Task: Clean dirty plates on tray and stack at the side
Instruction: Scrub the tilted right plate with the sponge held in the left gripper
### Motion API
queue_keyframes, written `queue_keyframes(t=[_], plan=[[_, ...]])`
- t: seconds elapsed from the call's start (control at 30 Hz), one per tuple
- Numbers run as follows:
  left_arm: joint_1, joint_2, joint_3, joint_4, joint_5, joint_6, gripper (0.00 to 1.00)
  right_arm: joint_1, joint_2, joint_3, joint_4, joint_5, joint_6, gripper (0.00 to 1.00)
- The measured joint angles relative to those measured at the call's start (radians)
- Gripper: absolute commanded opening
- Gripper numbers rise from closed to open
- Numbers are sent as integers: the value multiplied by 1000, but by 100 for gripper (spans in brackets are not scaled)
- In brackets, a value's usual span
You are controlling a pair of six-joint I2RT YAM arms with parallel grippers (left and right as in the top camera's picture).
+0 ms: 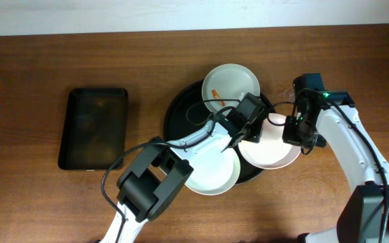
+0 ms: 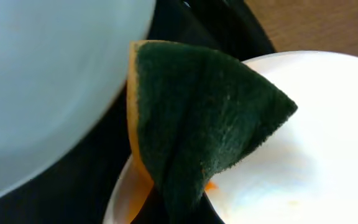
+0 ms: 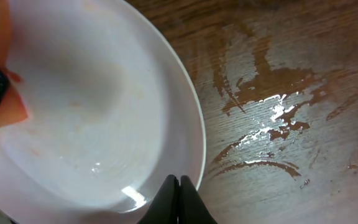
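I am clamping a sponge [image 2: 210,118], green face outward and orange backing behind, in my left pincer [image 1: 245,131]. Its tip is pressing onto the white plate [image 2: 309,124] just beneath and ahead of that pincer. My right pincer [image 3: 179,190] is closed on the same plate's outer rim, steadying it where it overhangs the edge of the round black tray [image 1: 179,115]. Faint orange streaks are showing on the plate beside the sponge. A second plate [image 1: 230,84], carrying an orange smear, is lying beyond my left pincer. A third plate [image 1: 211,174] is lying behind it, nearer my base. Just outside my right pincer the wooden table [image 3: 303,162] is shining wet. To wipe well, I judge I should be laying the sponge flat and sweeping across the streaks toward the middle. My right pincer should be holding firm so the plate is not sliding off the tray.
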State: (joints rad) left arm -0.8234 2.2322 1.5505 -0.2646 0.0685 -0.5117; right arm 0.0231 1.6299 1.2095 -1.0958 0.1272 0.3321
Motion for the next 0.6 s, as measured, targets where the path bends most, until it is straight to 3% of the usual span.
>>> queue_keyframes(t=[0.27, 0.3, 0.37, 0.43, 0.5, 0.6], plan=[[-1, 11, 0, 48, -45, 0, 0, 0, 0, 0, 3, -5, 0, 6], [-1, 11, 0, 48, -45, 0, 0, 0, 0, 0, 6, -5, 0, 14], [-1, 11, 0, 47, -47, 8, 0, 0, 0, -1, 21, -6, 1, 46], [-4, 11, 6, 42, -47, 24, 0, 0, 0, -3, 38, -5, 1, 59], [-8, 11, 17, 33, -48, 47, 0, 0, 0, -4, 62, 6, -1, 66], [-19, 10, 27, 25, -50, 63, 0, -2, 0, -9, 94, 10, -2, 66]])
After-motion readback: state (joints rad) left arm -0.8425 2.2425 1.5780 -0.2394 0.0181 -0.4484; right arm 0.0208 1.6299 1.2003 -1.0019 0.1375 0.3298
